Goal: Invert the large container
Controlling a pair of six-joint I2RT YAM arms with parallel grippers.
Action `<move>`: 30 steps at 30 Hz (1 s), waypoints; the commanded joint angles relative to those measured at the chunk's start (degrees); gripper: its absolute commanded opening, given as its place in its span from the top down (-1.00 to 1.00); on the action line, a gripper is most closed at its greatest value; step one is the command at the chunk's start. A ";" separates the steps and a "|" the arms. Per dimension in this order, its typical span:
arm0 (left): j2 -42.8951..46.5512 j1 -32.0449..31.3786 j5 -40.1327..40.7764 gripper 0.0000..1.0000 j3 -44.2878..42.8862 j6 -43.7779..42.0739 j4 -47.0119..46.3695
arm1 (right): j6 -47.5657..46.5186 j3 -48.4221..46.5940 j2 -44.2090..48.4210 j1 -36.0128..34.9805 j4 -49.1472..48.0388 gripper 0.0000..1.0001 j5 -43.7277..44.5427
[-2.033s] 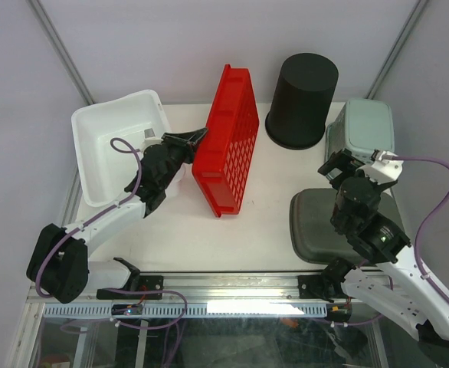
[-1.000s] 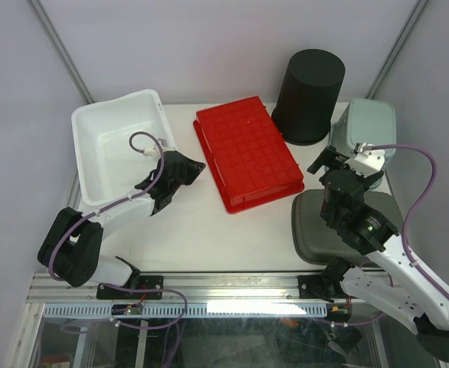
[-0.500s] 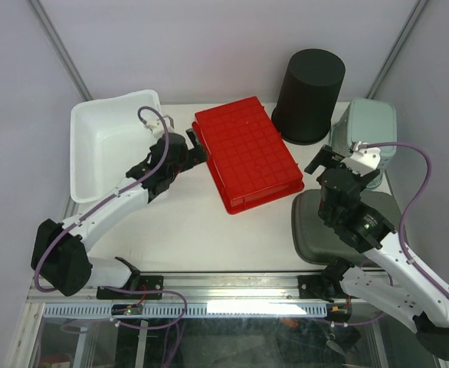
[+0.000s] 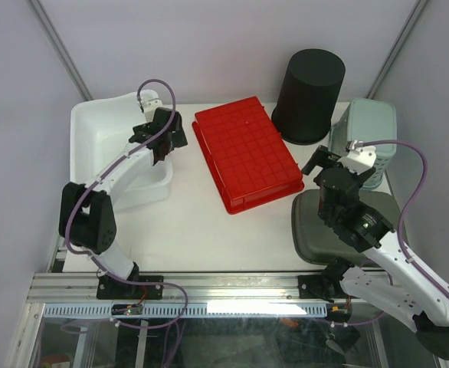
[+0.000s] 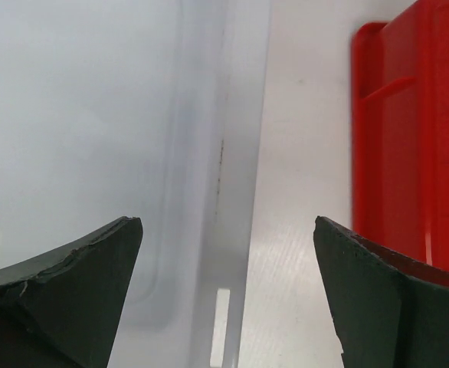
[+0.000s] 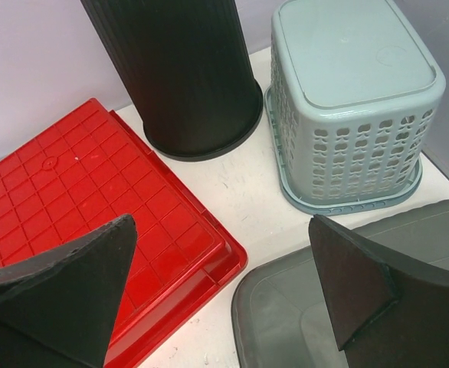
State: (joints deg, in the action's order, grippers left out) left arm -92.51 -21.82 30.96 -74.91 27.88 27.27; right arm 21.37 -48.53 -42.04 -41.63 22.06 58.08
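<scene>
The large container, a white tub (image 4: 106, 142) (image 5: 71, 115), stands open side up at the table's back left. My left gripper (image 4: 162, 142) (image 5: 226, 230) is open at the tub's right rim, with the tub wall running between its fingers and neither finger touching it. Just to the right, a red crate (image 4: 247, 153) (image 5: 416, 153) (image 6: 79, 199) lies bottom up. My right gripper (image 4: 328, 165) (image 6: 223, 230) hangs open and empty over the gap between the red crate's corner and a grey tub (image 4: 316, 226) (image 6: 301, 307).
A black ribbed bin (image 4: 310, 92) (image 6: 178, 69) stands mouth down at the back. A pale green slotted basket (image 4: 366, 134) (image 6: 355, 100) sits bottom up at the right edge. The grey tub lies bottom up at the front right. Walls close in at left, back and right.
The red crate, held on edge by my left gripper, now lies bottom up. The left gripper let go, swung back left to the white tub's rim and opened. The right arm barely moved.
</scene>
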 commanded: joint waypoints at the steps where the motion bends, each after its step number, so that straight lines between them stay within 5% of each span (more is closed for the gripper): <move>1: -4.52 0.67 -2.23 -0.98 -3.81 -2.44 2.55 | 0.88 -1.27 0.99 -0.12 -1.07 -0.98 -0.82; 4: -6.54 1.94 -4.08 -0.71 -4.63 -1.51 2.64 | 0.75 -1.60 1.17 -0.12 -1.12 -0.98 -0.73; 8: -1.89 2.11 -4.94 0.26 -4.66 0.64 2.50 | 0.35 -1.32 1.39 -0.12 -0.89 -0.98 -0.62; 13: 7.12 2.14 -8.13 0.99 -6.83 -0.71 2.50 | 0.48 0.04 1.87 -0.12 -1.52 -0.97 -0.57; 24: 22.72 3.65 -24.30 1.00 -13.87 4.57 2.37 | 2.22 0.07 0.85 -0.14 -2.91 -0.97 -2.42; 30: 28.12 15.19 -45.67 1.00 -7.49 14.28 -3.31 | 2.69 0.59 1.23 -0.12 -3.01 -0.96 -2.61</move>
State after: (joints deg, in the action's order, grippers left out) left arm -68.82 -14.66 0.05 -84.97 35.11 36.03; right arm 22.52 -47.88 -41.32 -41.63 22.09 55.83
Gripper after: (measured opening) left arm 0.269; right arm 0.985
